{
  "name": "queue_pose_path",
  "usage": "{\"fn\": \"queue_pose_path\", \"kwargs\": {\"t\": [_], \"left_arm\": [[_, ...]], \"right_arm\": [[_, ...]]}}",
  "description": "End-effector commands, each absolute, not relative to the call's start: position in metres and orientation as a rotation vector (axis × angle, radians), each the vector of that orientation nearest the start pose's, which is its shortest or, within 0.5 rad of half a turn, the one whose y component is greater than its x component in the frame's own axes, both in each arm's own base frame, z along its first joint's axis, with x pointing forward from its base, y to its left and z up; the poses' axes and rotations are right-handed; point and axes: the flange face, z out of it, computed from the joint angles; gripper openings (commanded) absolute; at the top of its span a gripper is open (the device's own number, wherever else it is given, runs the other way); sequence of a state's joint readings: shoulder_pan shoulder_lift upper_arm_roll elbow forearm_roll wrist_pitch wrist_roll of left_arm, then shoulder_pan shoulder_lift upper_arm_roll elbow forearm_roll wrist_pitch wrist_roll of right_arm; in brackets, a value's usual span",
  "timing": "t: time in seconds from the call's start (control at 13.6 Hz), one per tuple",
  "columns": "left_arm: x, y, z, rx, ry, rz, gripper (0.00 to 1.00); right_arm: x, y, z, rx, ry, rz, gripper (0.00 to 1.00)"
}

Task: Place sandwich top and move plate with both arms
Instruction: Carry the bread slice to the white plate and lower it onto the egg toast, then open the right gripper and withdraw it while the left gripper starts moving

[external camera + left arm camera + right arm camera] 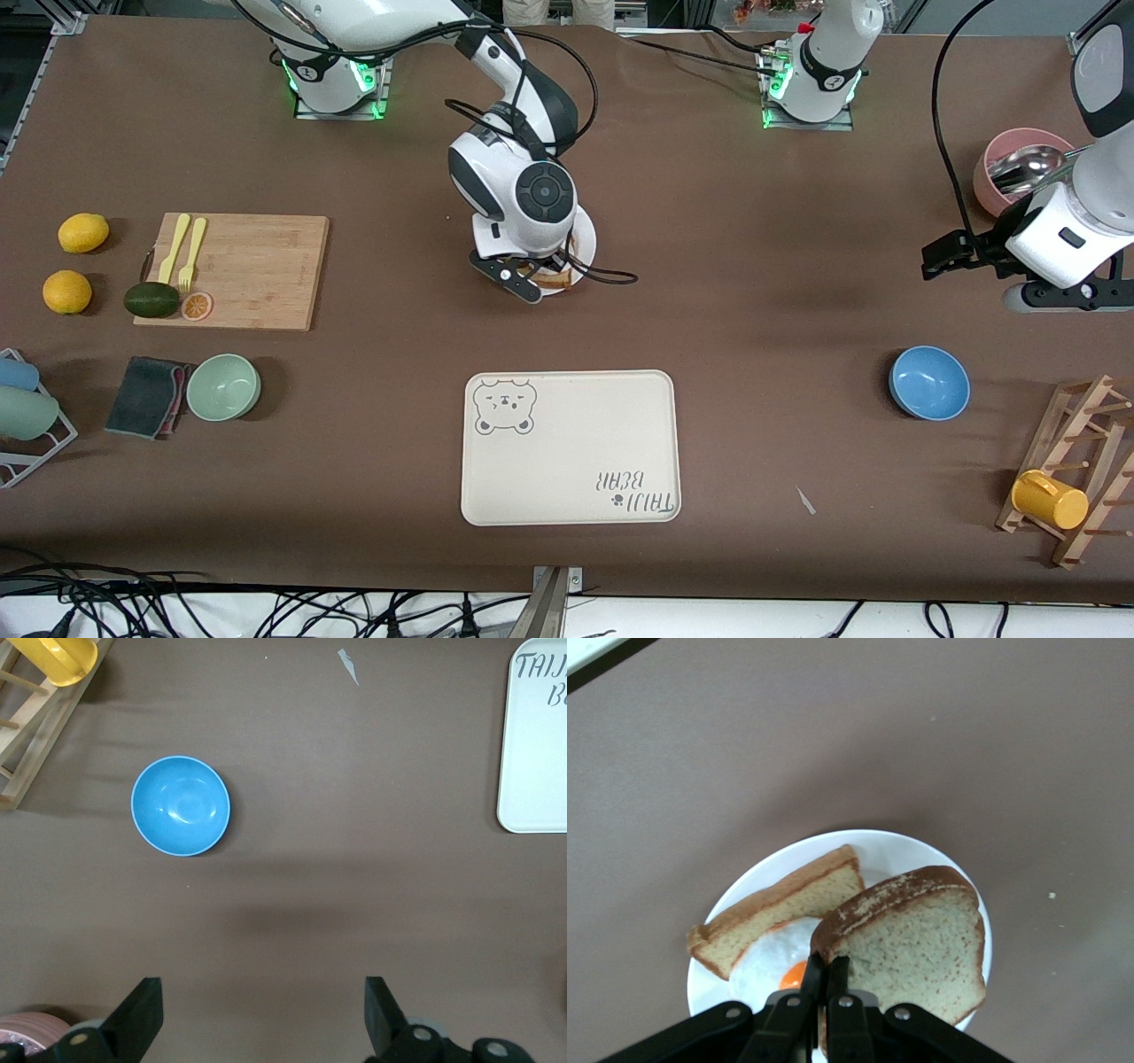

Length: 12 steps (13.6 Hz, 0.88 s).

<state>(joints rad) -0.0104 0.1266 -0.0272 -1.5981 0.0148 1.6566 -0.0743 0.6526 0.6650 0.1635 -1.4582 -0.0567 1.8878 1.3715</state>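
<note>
The right arm's black two-finger tool [826,979] is pinched shut on the speckled light brown bread slice [917,948], holding it over the round white plate [957,881], where another slice [780,904] carries a fried egg [775,957]. The left arm waits, its tool [261,1019] spread wide and empty above the brown desk [753,292], near a blue bowl [180,805].

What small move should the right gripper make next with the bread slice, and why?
Probably lower and open. The right gripper, shut on the sandwich top, holds it tilted over the plate, partly covering the egg slice. Setting it flat would finish the sandwich. The left gripper waits open above bare table near the blue bowl.
</note>
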Motion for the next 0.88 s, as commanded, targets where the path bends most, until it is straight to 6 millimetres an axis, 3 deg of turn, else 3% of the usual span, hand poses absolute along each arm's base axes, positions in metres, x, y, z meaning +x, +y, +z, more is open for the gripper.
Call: {"fn": "queue_pose_path", "kwargs": {"t": [0.0,0.15,0.37,0.44,0.51,0.59,0.73,0.81], "left_arm": [[0.593,-0.021,0.547,-3.151,-0.078,0.117,1.00],[0.595,-0.022,0.545,-3.151,-0.073,0.125,1.00],[0.595,-0.024,0.544,-3.151,-0.068,0.127,1.00],[0.595,-0.024,0.544,-3.151,-0.068,0.127,1.00],[0.595,-0.024,0.543,-3.150,-0.068,0.129,1.00],[0.595,-0.024,0.543,-3.151,-0.068,0.130,1.00],[0.596,-0.024,0.541,-3.150,-0.068,0.134,1.00],[0.596,-0.024,0.540,-3.150,-0.066,0.137,1.00]], "right_arm": [[0.479,0.512,0.276,-3.185,0.860,0.180,0.00],[0.477,0.518,0.263,-3.191,0.839,0.144,0.00],[0.477,0.523,0.263,-3.170,0.824,0.119,0.00],[0.477,0.523,0.263,-3.162,0.832,0.130,0.04],[0.478,0.522,0.263,-3.157,0.855,0.132,0.69],[0.478,0.522,0.265,-3.162,0.858,0.111,1.00],[0.482,0.519,0.274,-3.157,0.857,0.111,1.00],[0.486,0.517,0.288,-3.144,0.844,0.098,1.00]]}}
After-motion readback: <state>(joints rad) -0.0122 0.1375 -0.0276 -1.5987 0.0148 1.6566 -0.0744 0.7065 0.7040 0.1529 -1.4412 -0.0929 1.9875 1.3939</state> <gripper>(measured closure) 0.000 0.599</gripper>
